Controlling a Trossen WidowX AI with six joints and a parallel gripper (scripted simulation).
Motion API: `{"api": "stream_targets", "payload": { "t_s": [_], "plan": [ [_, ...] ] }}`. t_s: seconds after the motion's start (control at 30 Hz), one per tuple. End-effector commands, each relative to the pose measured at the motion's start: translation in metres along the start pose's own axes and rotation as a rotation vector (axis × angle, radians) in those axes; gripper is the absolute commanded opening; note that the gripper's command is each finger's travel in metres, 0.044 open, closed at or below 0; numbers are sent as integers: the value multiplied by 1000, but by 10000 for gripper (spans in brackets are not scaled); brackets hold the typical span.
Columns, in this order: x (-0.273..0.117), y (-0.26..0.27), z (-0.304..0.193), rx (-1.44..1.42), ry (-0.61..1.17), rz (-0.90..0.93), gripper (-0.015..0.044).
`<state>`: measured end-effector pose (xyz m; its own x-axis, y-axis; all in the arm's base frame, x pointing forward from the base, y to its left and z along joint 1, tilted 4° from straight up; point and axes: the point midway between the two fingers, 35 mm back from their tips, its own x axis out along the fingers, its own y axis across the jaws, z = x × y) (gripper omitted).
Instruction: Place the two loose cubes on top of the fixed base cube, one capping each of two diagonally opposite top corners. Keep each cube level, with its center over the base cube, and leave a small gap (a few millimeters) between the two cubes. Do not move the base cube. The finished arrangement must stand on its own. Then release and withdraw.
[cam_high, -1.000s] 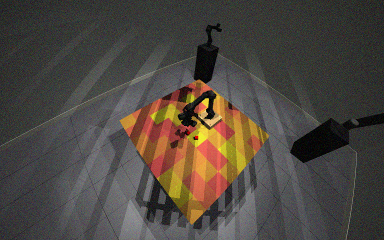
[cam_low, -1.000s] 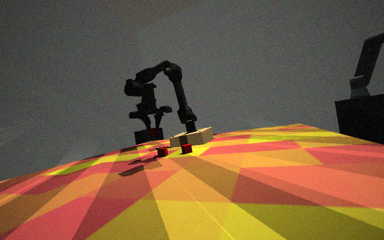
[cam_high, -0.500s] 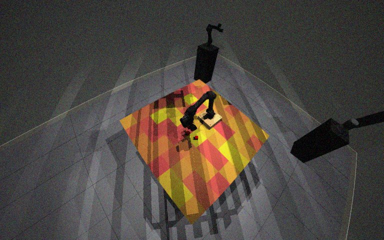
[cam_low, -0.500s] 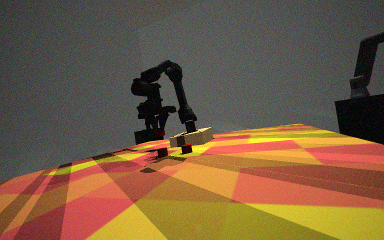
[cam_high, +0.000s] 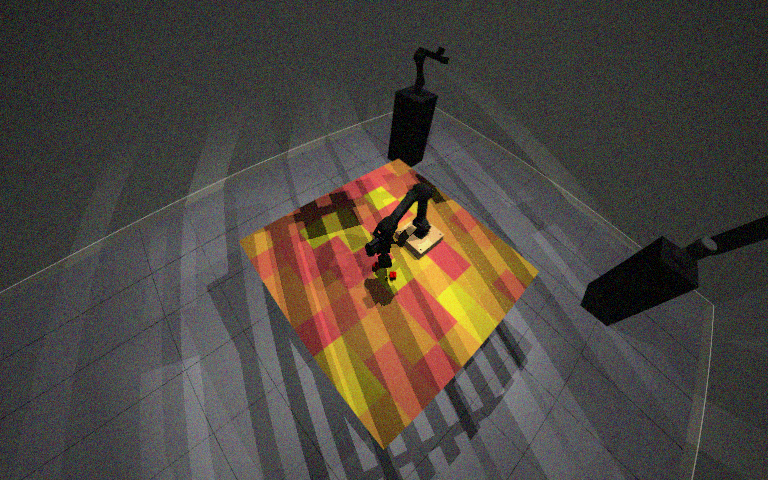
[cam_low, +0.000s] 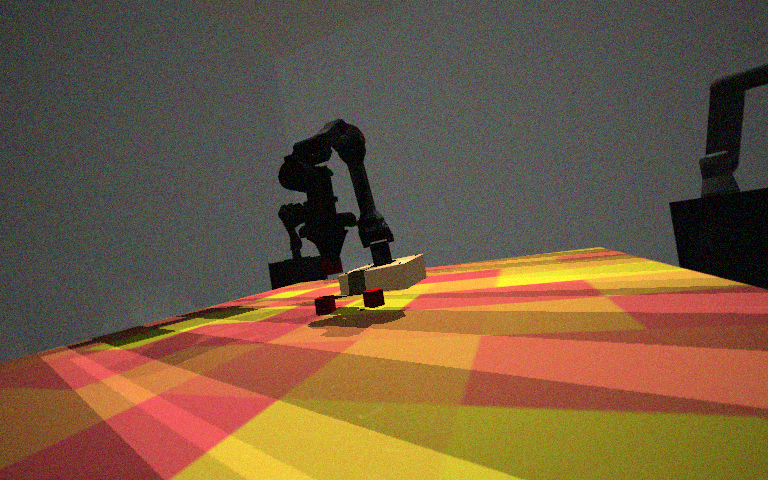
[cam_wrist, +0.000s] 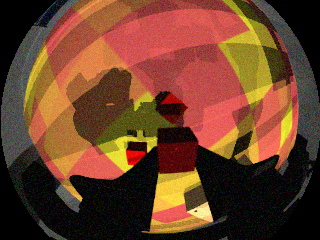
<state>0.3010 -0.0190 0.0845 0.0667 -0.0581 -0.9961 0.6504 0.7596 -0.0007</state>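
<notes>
My gripper (cam_high: 383, 262) (cam_low: 332, 264) (cam_wrist: 175, 150) is shut on a dark red cube (cam_low: 332, 266) (cam_wrist: 176, 149) and holds it a little above the patterned mat (cam_high: 396, 367) (cam_low: 509, 367). Two more red cubes rest on the mat just below and in front of it. One cube (cam_low: 325, 304) (cam_wrist: 136, 153) lies almost under the gripper. The other cube (cam_high: 392, 275) (cam_low: 373, 297) (cam_wrist: 171, 106) stands a short way to its side. I cannot tell which of them is the fixed base cube. The held cube touches neither.
The arm's tan mounting plate (cam_high: 423, 243) (cam_low: 396, 274) lies right behind the cubes. A tall black camera post (cam_high: 412, 133) stands at the mat's far corner; another black camera block (cam_high: 640, 280) (cam_low: 719, 237) stands off to the right.
</notes>
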Motion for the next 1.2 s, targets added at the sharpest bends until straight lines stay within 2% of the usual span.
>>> {"api": "stream_targets", "payload": {
  "t_s": [0.0, 0.9, 1.17],
  "plan": [
    [4, 6, -5, 113, 0, -7, 105],
    [16, 47, -46, 855, -2, -4, 105],
    [16, 48, -47, 873, -2, -4, 105]
  ]
}}
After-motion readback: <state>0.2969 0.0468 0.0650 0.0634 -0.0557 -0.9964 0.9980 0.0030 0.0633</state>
